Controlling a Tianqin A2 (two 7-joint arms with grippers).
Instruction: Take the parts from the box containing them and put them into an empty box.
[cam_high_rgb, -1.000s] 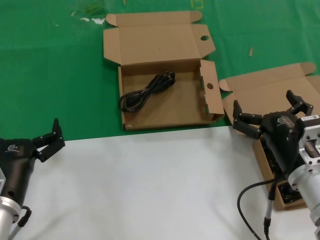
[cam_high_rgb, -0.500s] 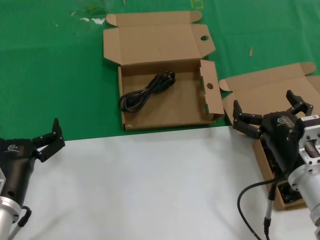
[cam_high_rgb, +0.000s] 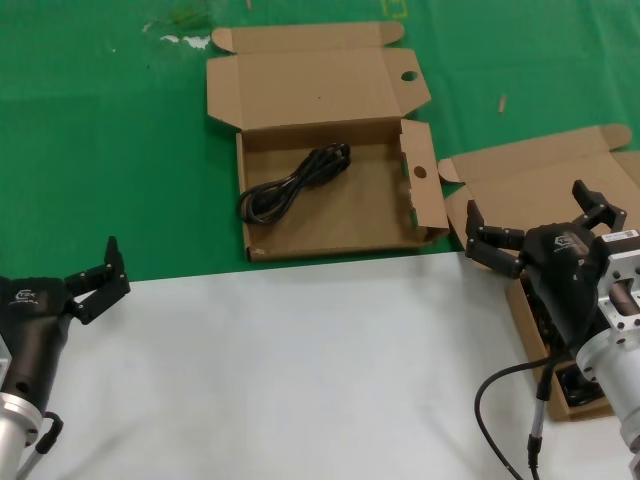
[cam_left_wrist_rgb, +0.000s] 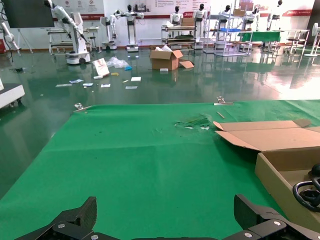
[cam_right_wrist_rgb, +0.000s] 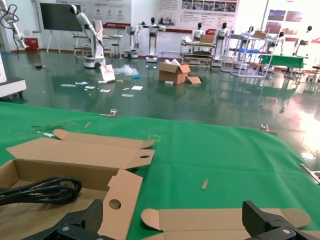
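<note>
Already one cord (cam_high_rgb: 295, 182) lies loosely coiled on the floor of the holed box (cam_high_rgb: 330, 215), the wide shallow carton at the middle of the green table (cam_high_rgb: 100, 130), its lid folded flat away from the robot so the interior is open from above. It is the only thing in that box, which suggests the transfer is under way rather than finished. The plain box (cam_high_rgb: 545, 185) sits to the robot's right, lid also thrown back; its inside is mostly hidden behind the right arm, though dark cable shows at its near end, so more cords probably wait there. The right gripper (cam_high_rgb: 535, 228) hangs over that box with its fingers spread wide and nothing between them, placed, I judge, to reach down for the next bundle. The left gripper (cam_high_rgb: 95, 275) is parked low at the robot's left, where the green cloth meets the white sheet (cam_high_rgb: 300, 370), fingers apart and empty, well clear of both boxes.
</note>
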